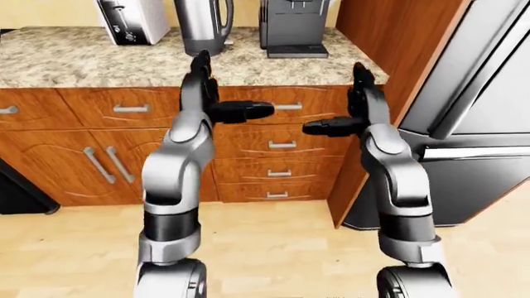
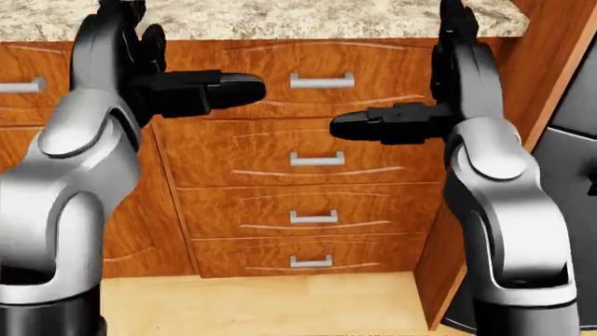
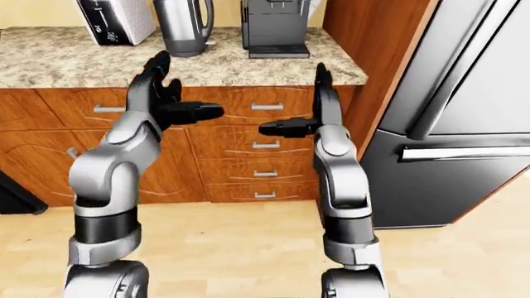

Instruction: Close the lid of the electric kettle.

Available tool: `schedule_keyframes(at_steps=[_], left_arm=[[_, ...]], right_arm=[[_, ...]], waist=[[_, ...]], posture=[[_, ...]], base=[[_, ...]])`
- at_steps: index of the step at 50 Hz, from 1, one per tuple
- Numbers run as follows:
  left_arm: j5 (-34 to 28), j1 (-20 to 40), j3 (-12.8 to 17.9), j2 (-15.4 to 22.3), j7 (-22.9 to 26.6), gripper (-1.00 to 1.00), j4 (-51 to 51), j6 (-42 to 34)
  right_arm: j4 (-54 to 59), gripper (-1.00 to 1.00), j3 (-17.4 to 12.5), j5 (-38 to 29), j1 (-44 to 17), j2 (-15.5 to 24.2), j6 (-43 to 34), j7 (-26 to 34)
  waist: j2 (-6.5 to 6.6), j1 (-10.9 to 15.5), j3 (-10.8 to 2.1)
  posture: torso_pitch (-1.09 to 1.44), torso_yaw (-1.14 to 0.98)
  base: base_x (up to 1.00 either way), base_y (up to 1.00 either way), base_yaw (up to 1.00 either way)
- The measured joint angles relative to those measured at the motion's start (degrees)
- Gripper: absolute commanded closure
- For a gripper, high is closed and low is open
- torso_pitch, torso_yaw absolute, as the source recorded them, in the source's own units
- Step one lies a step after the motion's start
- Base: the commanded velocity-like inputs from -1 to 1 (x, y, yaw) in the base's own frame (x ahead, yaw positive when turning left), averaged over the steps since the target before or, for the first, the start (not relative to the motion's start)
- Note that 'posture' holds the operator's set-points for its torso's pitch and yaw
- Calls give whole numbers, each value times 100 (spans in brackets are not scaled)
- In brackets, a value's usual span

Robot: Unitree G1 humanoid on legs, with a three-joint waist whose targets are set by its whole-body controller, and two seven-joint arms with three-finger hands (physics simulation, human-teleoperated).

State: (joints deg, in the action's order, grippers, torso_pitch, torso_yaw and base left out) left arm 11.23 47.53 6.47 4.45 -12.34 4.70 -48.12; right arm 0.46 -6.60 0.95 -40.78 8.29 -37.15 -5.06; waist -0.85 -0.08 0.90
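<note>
**Hands raised, kettle not yet reached**

We hold both hands up at drawer height, fingers spread, empty: left hand [image 1: 217, 99], right hand [image 1: 352, 108]. We judge this a ready pose, well apart from the kettle [image 1: 204, 25]. It stands on the speckled granite counter [image 1: 74, 59], brushed steel, cylindrical, between toaster [image 1: 132, 20] and coffee machine [image 1: 293, 26]. Its lid is out of view.

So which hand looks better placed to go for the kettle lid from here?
Probably the left hand: in the left-eye view it is raised almost directly below the electric kettle on the counter. The right hand stands further right, below the coffee machine. Both are open and empty.
</note>
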Motion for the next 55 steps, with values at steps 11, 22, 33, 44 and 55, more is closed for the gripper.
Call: schedule_keyframes(at_steps=[11, 22, 33, 44, 55], left_arm=[[1773, 2376, 1615, 1297, -1190, -100, 2540, -3382], [5091, 2994, 2204, 1994, -3648, -100, 2499, -4438], [8136, 2486, 902, 3994, -5677, -100, 2116, -2412], [8530, 2449, 577, 4565, -5691, -100, 2275, -1414], [8730, 2486, 591, 4669, -5821, -100, 1952, -1131]], right_arm=[[-565, -100, -650, 1081, -2202, 1396, -2088, -411], [-2955, -100, -540, 1306, -3147, 2543, -3764, -359], [-3214, -100, -405, 1047, -3424, 2485, -4191, -19], [-3311, -100, -437, 656, -3405, 2375, -4105, 224], [-3308, -100, -351, 383, -3378, 2218, -4132, 415]], waist=[[85, 16, 237], [45, -4, 408], [140, -14, 468], [-132, 82, 374], [452, -35, 479]], posture=[[0, 0], [0, 0], [0, 0], [0, 0], [0, 0]], base=[[0, 0, 0], [0, 0, 0], [7, 0, 0], [56, 0, 0], [51, 0, 0]])
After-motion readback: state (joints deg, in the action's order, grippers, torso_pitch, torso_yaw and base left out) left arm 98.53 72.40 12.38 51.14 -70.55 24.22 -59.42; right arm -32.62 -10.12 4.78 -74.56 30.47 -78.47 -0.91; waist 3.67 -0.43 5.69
